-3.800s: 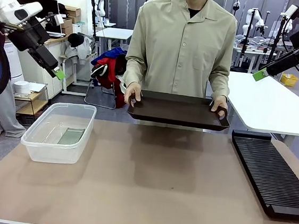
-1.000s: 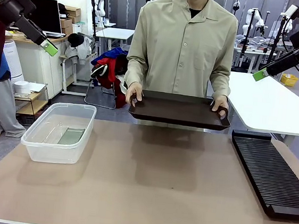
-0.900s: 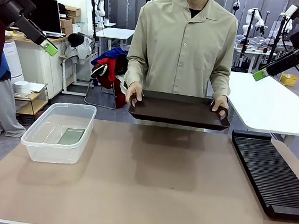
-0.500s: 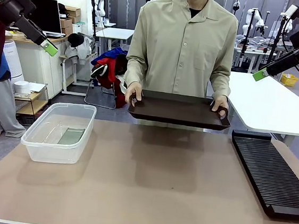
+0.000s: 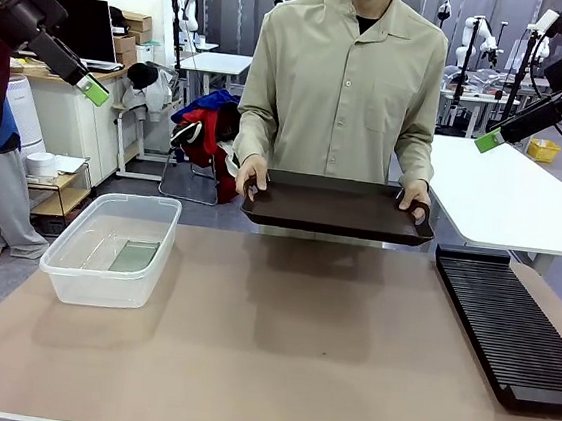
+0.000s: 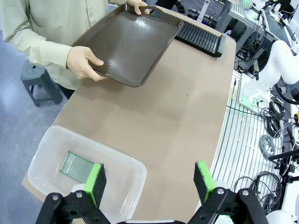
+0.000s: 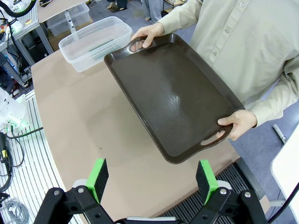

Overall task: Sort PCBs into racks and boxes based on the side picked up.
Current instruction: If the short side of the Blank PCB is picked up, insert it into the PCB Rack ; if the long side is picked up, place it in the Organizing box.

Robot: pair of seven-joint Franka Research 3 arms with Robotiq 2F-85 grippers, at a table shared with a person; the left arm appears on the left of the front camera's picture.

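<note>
PCB (image 6: 77, 167) lies flat inside the tub (image 6: 42, 154); beside it both grippers (image 6: 148, 175) (image 7: 152, 176) gape wide and empty, awaiting boards on the person's bare tray (image 7: 173, 98).

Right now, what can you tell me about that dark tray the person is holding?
The tray is a dark brown, flat rectangle with rounded corners, a low raised rim and a cut-out handle at each short end. It looks like textured plastic with a slight sheen. Nothing lies on it. The person at the far side holds it in the air above the table's far edge, one hand at each handle, the other hand opposite. It is roughly level in the front view. Only the hands touch it.
</note>
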